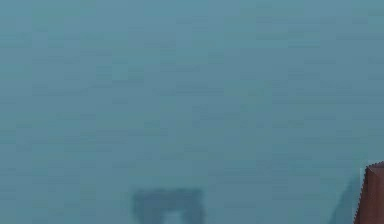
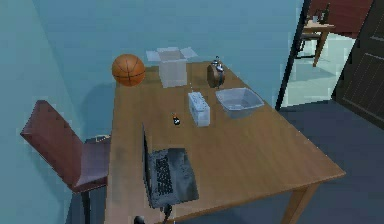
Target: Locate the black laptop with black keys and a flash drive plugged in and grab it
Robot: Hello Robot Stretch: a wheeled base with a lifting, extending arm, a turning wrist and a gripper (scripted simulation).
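**One laptop, right at the table's near end**

Black laptop (image 2: 168, 175) sits lid-up on the wooden table (image 2: 250, 150), at its near end on the side with the red chair (image 2: 60, 140). Fingers' state: can't tell. I'd square the base up to that corner and reach in low, staying short of the white box (image 2: 201, 106) mid-table. Basketball (image 2: 128, 69) sits at the table's far end. No readable writing anywhere.

No legible text, no labels or numbers, nothing readable anywhere

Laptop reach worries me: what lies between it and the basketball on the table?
The stretch is bare: in the arm side view, plain wooden tabletop runs from the laptop to the basketball.
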